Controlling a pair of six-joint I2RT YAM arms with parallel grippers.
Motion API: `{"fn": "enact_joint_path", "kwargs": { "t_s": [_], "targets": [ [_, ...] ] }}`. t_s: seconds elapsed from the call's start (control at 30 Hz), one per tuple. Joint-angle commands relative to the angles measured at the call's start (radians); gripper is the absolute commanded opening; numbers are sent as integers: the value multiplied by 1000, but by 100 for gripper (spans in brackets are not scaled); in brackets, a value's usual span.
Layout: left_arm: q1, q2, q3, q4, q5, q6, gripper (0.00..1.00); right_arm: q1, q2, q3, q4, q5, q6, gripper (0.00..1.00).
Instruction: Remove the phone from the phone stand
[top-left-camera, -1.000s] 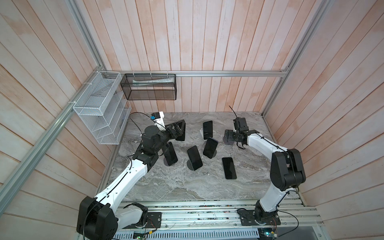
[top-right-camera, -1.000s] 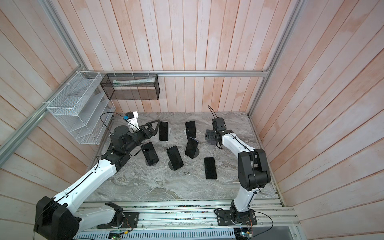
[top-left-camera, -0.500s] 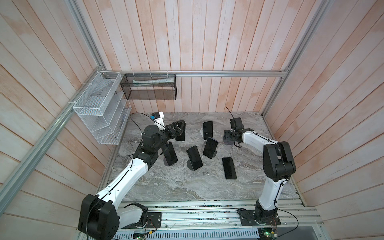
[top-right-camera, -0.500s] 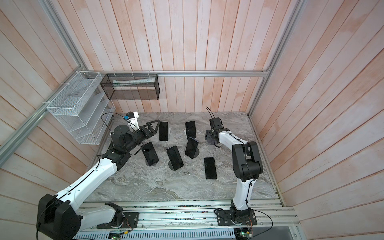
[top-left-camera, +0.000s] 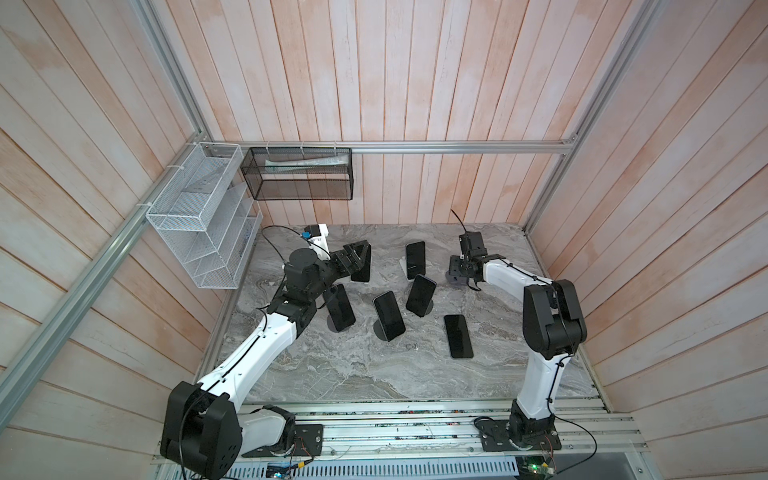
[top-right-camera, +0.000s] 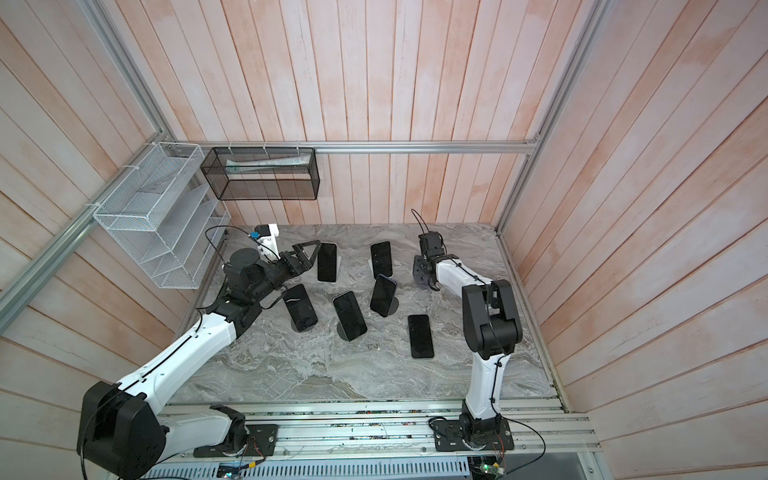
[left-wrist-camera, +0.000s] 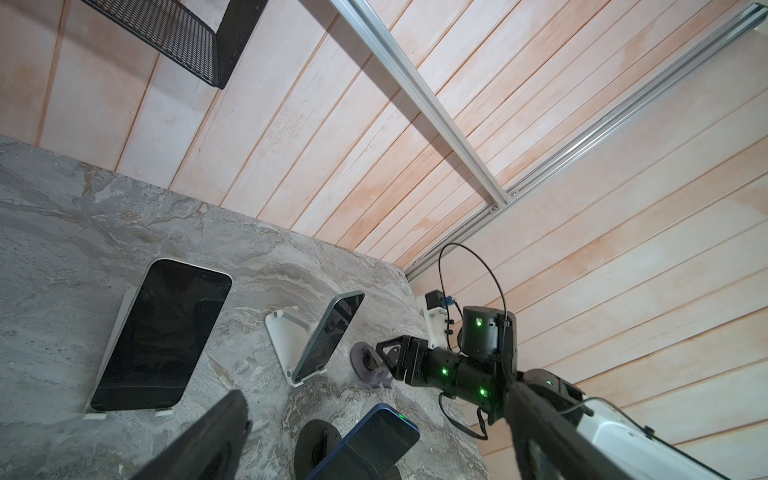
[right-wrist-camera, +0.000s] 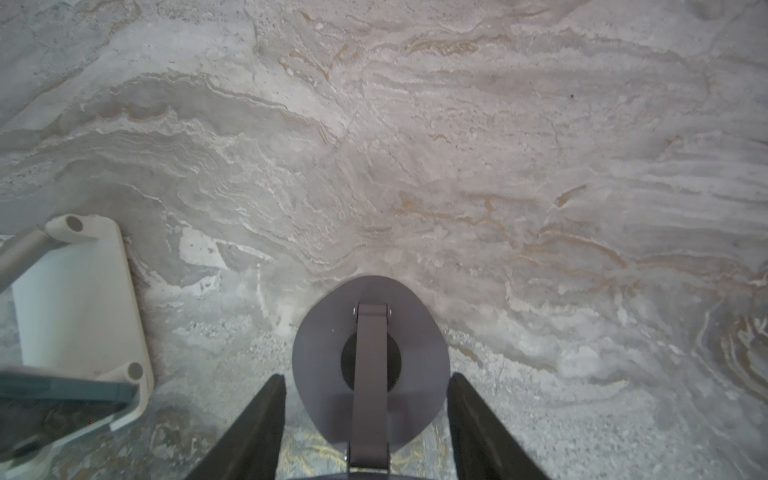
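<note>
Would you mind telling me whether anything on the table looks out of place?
One phone lies flat on the table instead of leaning on a stand. The round grey stand at the right gripper is empty.

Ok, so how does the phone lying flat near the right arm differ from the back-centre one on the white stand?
The flat phone lies screen up directly on the marble table, with no stand under it; the back phone leans steeply on its white stand. The flat phone sits nearer the front edge, the back phone farther back. Both show dark, unlit screens.
</note>
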Motion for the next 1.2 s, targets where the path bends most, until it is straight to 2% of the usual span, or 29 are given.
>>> {"fn": "enact_joint_path", "kwargs": {
  "t_s": [0.0,0.23,0.33,0.4,0.47,0.6,0.7,0.8,0.97,1.07,1.17],
  "targets": [
    [5,8,15,13,20,4,98,-8,69,95,22,17,-35,57],
    [6,19,19,12,34,4,97,-29,236,313,-45,-3,-69,59],
    [6,14,24,7,37,12,97,-28,273,373,-96,-20,-72,63],
    [5,13,27,6,42,14,97,-28,268,375,-107,-17,-59,72],
    [6,13,29,6,46,17,97,-28,246,373,-123,-10,-49,81],
    [6,15,35,-5,54,17,97,-27,152,371,-152,-20,-41,89],
    [6,14,37,-1,70,11,97,-22,70,355,-188,-24,-31,89],
    [6,8,40,-2,71,8,97,5,-72,239,-182,-6,0,89],
    [6,2,38,-6,62,22,97,53,-319,32,-164,-7,56,85],
    [6,6,37,-6,60,20,97,68,-461,-98,-166,-68,119,75],
    [5,14,39,-6,72,14,96,86,-600,-248,-147,-170,180,46]
  ]
}}
